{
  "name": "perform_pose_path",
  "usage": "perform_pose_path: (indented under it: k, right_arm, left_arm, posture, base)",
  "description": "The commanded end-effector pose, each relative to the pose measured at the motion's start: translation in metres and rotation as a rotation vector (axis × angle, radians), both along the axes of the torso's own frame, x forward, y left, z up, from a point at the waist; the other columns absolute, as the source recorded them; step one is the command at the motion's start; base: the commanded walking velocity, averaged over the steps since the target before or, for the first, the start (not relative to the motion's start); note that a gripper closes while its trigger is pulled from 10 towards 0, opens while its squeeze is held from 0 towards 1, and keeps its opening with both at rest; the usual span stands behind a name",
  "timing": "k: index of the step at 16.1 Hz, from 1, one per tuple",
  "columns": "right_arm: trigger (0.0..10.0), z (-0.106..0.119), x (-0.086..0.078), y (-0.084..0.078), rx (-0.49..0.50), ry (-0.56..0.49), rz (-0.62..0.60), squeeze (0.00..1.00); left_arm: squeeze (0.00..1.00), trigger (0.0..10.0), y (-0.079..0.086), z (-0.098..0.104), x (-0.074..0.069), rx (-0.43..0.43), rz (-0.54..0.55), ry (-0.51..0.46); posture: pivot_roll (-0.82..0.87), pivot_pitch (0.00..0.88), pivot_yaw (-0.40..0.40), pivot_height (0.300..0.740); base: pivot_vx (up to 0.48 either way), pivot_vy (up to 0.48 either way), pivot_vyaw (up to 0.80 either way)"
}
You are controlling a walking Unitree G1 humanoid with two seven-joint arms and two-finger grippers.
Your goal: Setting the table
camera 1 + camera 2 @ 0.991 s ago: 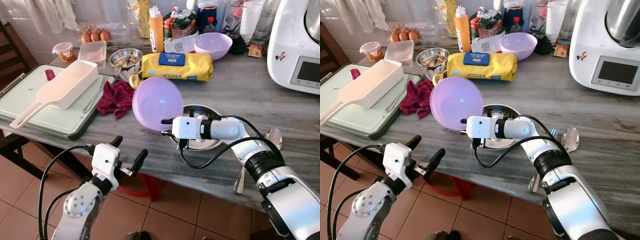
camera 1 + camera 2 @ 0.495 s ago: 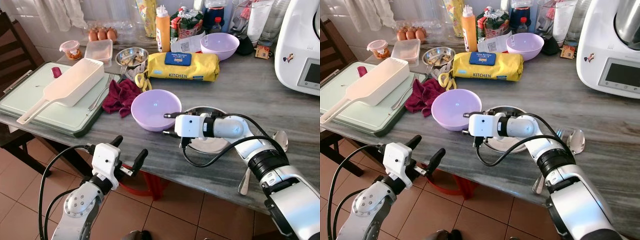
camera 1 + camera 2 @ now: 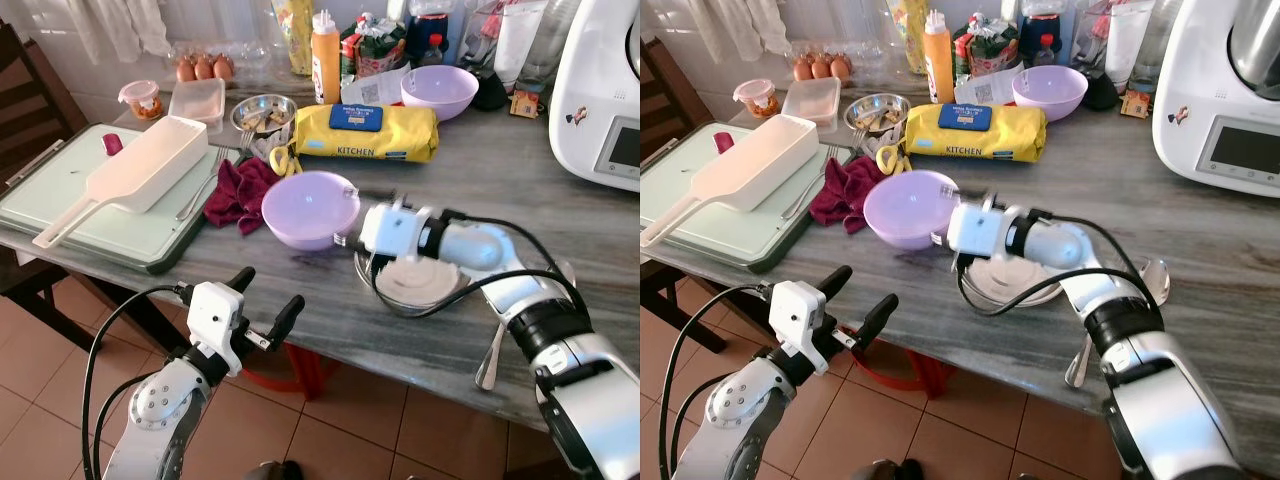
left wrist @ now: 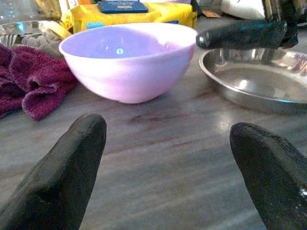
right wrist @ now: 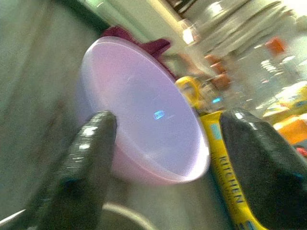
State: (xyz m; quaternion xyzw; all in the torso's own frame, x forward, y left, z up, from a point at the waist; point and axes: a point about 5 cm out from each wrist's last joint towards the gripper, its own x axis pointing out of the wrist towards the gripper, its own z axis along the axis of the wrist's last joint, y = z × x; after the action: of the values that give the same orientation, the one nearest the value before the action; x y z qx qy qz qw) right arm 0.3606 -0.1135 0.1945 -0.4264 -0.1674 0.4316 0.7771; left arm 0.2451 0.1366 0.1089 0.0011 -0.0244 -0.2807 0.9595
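A lilac bowl (image 3: 310, 208) stands upright and empty on the grey worktop (image 3: 520, 190), near the front edge, just right of a dark red cloth (image 3: 240, 192). The right gripper (image 3: 346, 240) is just beside the right side of this bowl. Its jaws are open and hold nothing; in the right wrist view the two fingers (image 5: 88, 158) stand wide apart with the bowl ahead of them. Under the right arm lies a shallow steel plate (image 3: 420, 290), empty, close to the bowl but not touching it. A spoon (image 3: 1140, 285) lies to the right of the plate.

The left gripper (image 3: 266, 300) hangs in front of the worktop edge, below the bowl. Its jaws are open wide and hold nothing.

On the left a green tray (image 3: 60, 205) carries a long white plastic container with a handle (image 3: 135, 175); I cannot tell what is in it. Far behind it there is a closed clear box (image 3: 197, 100), a small cup with a red lid (image 3: 141, 99) and some brown eggs (image 3: 203, 70) in a carton. A small steel dish (image 3: 265, 112) holds some pieces of food that are too small to tell.

A yellow pack (image 3: 365, 133) with a blue label lies in the middle far part; the word "KITCHEN" can be read on it. Behind it stands an orange bottle (image 3: 325, 58), and to the right a second lilac bowl (image 3: 438, 90), empty. A white kitchen machine (image 3: 1225, 95) with a screen is at the far right.
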Motion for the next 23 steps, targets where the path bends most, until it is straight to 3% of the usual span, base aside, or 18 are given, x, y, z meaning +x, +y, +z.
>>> perform_pose_path:
  k: [1,6,9,11,14,17,18,22,23]
  right_arm:
    - [10.0,0.004,-0.002,-0.002,0.041,-0.017,-0.014,1.00]
    - [10.0,0.005,-0.018,-0.013,0.181,-0.044,-0.116,1.00]
    - [10.0,0.001,-0.032,-0.029,0.201,-0.048,-0.209,1.00]
    - [10.0,-0.008,-0.047,-0.052,0.181,0.009,-0.328,1.00]
    - [10.0,-0.019,-0.061,-0.068,0.151,0.121,-0.447,1.00]
    - [10.0,-0.019,-0.069,-0.066,0.240,0.209,-0.467,1.00]
    - [10.0,-0.016,-0.070,-0.064,0.331,0.242,-0.479,0.00]
    - [10.0,-0.007,-0.068,-0.058,0.410,0.277,-0.523,0.00]
    - [10.0,-0.007,-0.070,-0.057,0.377,0.304,-0.507,0.00]
  left_arm:
    - [0.00,10.0,0.001,0.001,0.000,0.006,-0.012,0.000]
    - [0.00,10.0,-0.003,0.001,0.004,-0.006,-0.027,-0.009]
    - [0.00,10.0,-0.003,0.003,0.008,-0.009,-0.016,-0.019]
    - [0.00,10.0,-0.004,0.004,0.011,-0.015,-0.010,-0.025]
    - [0.00,10.0,-0.006,0.003,0.013,-0.016,-0.019,-0.025]
    - [0.00,10.0,-0.008,0.005,0.015,-0.018,-0.033,-0.033]
    - [0.00,10.0,-0.008,0.006,0.016,-0.020,-0.034,-0.035]
    - [0.00,10.0,-0.008,0.005,0.014,-0.021,-0.032,-0.033]
    - [0.00,10.0,-0.008,0.004,0.014,-0.019,-0.031,-0.031]
  posture:
    - [-0.05,0.112,0.078,0.740]
    - [-0.07,0.097,0.085,0.740]
    - [-0.08,0.091,0.084,0.740]
    - [-0.10,0.090,0.088,0.740]
    - [-0.12,0.089,0.095,0.740]
    - [-0.13,0.087,0.096,0.740]
    - [-0.13,0.088,0.096,0.740]
    - [-0.12,0.090,0.091,0.740]
    - [-0.12,0.092,0.091,0.740]
  base:
    - [0.000,0.000,0.00]
    - [0.000,0.000,0.00]
    - [0.000,0.000,0.00]
    - [0.000,0.000,0.00]
    - [0.000,0.000,0.00]
    - [0.000,0.000,0.00]
    - [0.000,0.000,0.00]
    - [0.000,0.000,0.00]
    - [0.000,0.000,0.00]
